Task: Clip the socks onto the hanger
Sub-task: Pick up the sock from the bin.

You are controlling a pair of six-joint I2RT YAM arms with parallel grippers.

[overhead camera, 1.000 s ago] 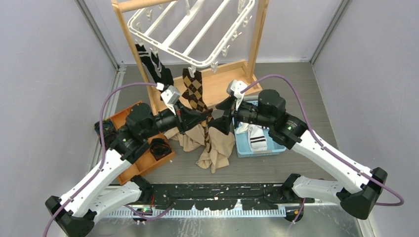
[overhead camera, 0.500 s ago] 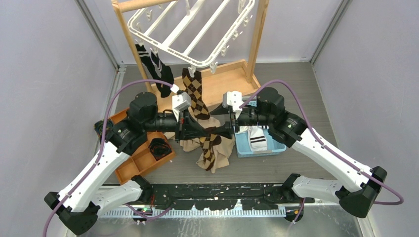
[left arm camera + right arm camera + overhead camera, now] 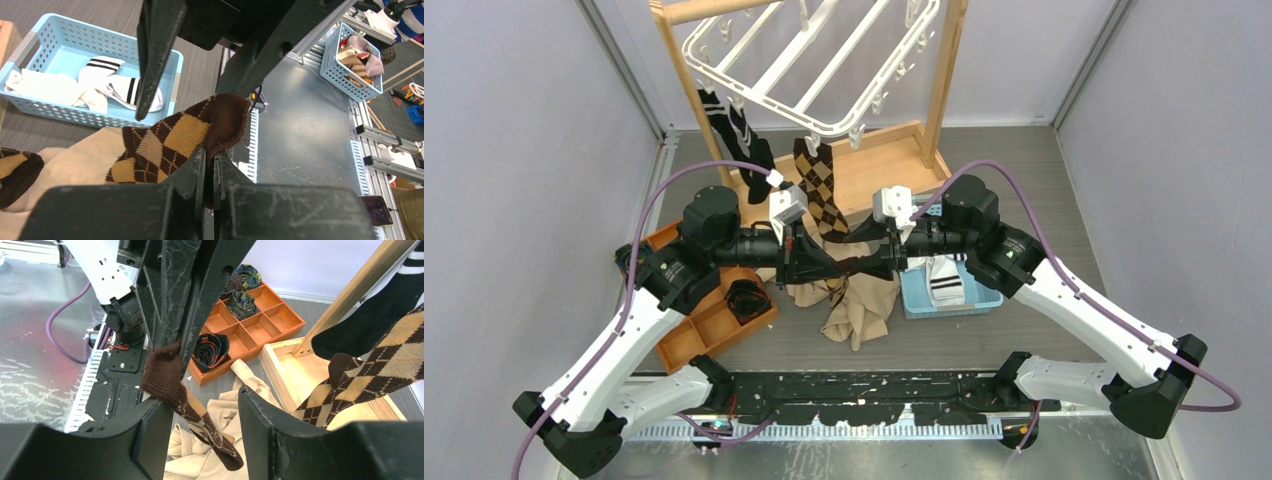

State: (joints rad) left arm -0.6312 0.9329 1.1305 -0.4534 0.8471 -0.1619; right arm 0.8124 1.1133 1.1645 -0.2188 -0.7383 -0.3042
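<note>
My left gripper is shut on the dark cuff of a brown argyle sock, held above the beige cloth. My right gripper is open, its fingers either side of that sock without pinching it. In the top view the two grippers meet tip to tip over the cloth. The white hanger hangs on the wooden stand at the back. A black striped sock and another brown argyle sock hang from its clips.
A beige cloth lies crumpled under the grippers. A blue basket with white black-banded socks sits to the right. An orange compartment tray with rolled socks sits to the left. The wooden stand's base lies behind.
Both grippers shifted slightly toward the front, still close together over the cloth. My left gripper still holds the argyle sock, and my open right gripper has closed in around it.
</note>
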